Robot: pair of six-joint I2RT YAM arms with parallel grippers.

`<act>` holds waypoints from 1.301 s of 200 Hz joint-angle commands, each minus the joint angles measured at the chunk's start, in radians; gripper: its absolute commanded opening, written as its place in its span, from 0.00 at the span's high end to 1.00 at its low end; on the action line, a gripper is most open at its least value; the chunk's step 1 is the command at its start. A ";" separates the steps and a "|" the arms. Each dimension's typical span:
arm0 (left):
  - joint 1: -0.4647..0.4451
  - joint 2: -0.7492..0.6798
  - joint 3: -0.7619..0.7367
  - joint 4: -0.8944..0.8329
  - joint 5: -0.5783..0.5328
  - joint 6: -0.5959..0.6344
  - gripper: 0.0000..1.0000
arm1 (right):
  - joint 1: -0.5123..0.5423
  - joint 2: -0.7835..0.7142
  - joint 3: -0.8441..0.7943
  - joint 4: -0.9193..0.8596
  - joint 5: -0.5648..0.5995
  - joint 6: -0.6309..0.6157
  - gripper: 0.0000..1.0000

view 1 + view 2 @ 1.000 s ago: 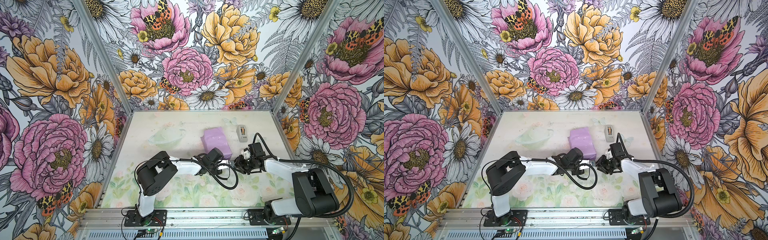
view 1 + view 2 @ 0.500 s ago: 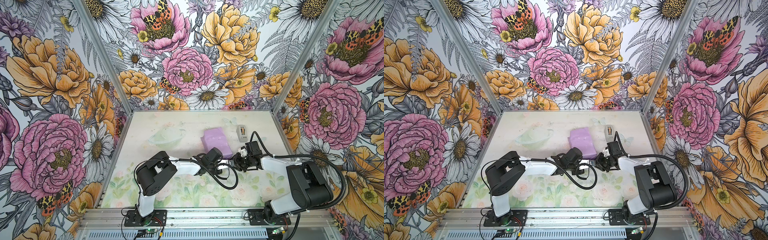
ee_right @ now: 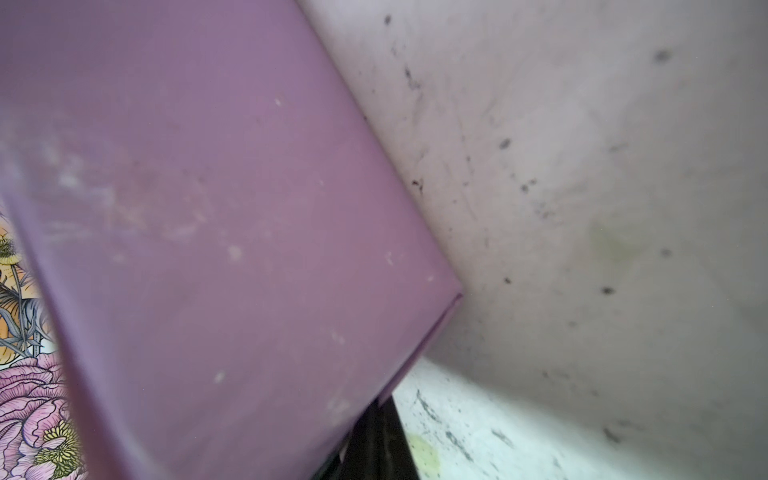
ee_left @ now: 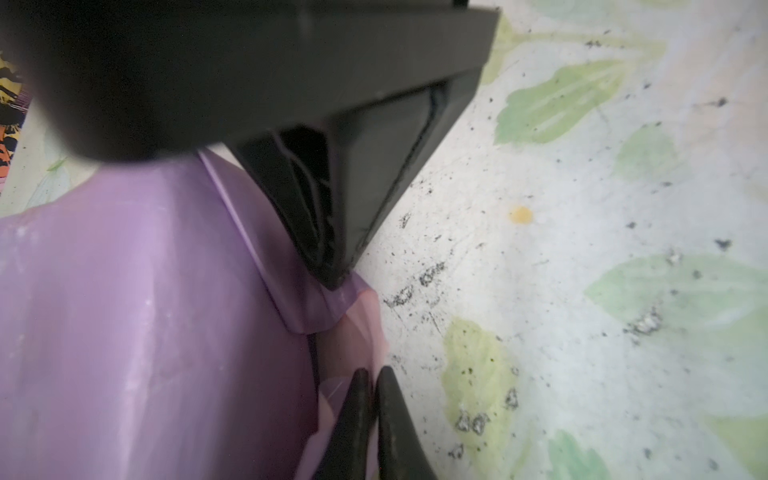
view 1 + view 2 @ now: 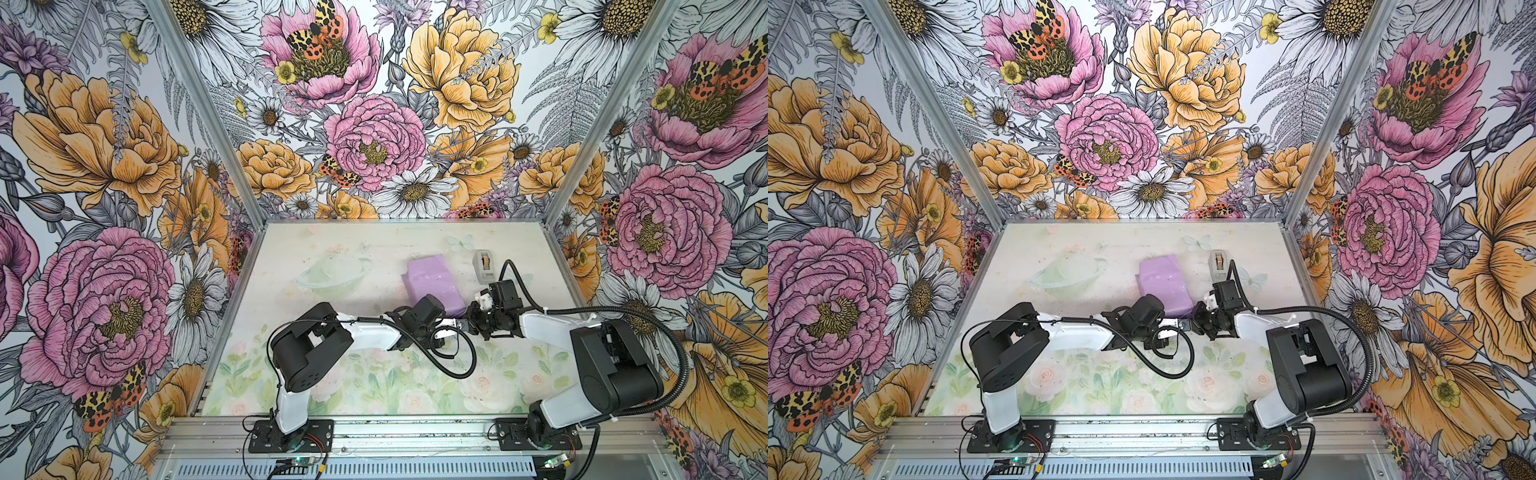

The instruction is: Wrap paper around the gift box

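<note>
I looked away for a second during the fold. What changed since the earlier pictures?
The right gripper moved a little left, up to the near end of the paper, and closed. The left gripper stayed at that same end. The paper and the tape dispenser did not move.

A lab robot cell: floral-print walls (image 5: 374,124), aluminium framing (image 5: 208,112), robot arms (image 5: 370,332) bolted to a rail (image 5: 415,432) by the desk (image 5: 353,249).
</note>
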 commanded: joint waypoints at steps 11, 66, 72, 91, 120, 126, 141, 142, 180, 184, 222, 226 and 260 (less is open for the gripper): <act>-0.013 -0.125 -0.031 0.026 0.003 -0.004 0.59 | 0.007 0.014 0.020 0.024 0.014 0.006 1.00; 0.003 -0.310 -0.149 0.045 -0.038 0.048 0.01 | 0.008 0.008 0.020 0.024 0.018 0.010 1.00; 0.008 -0.314 -0.158 0.035 -0.042 0.067 0.01 | 0.007 0.007 0.020 0.024 0.020 0.010 1.00; 0.019 -0.302 -0.171 0.010 -0.060 0.140 0.01 | 0.008 0.005 0.018 0.023 0.020 0.010 1.00; 0.016 -0.249 -0.164 0.011 -0.054 0.208 0.01 | 0.009 0.004 0.017 0.024 0.021 0.009 1.00; 0.012 -0.236 -0.159 0.011 -0.059 0.219 0.01 | 0.008 0.001 0.017 0.024 0.021 0.010 1.00; 0.002 -0.205 -0.150 0.037 -0.107 0.233 0.01 | 0.008 0.002 0.018 0.024 0.022 0.011 1.00; 0.001 -0.203 -0.150 0.038 -0.110 0.234 0.01 | 0.008 0.002 0.018 0.023 0.023 0.011 1.00; -0.016 -0.152 -0.143 0.121 -0.175 0.268 0.01 | 0.007 0.004 0.023 0.024 0.021 0.012 1.00; -0.016 -0.146 -0.142 0.124 -0.179 0.268 0.01 | 0.009 0.004 0.023 0.023 0.020 0.013 1.00; -0.020 -0.100 -0.143 0.166 -0.215 0.257 0.01 | 0.007 -0.001 0.027 0.024 0.021 0.023 1.00; -0.022 -0.096 -0.145 0.179 -0.224 0.252 0.01 | 0.008 -0.002 0.027 0.024 0.021 0.024 1.00; -0.036 -0.065 -0.151 0.259 -0.307 0.222 0.01 | 0.008 -0.013 0.028 0.024 0.025 0.035 1.00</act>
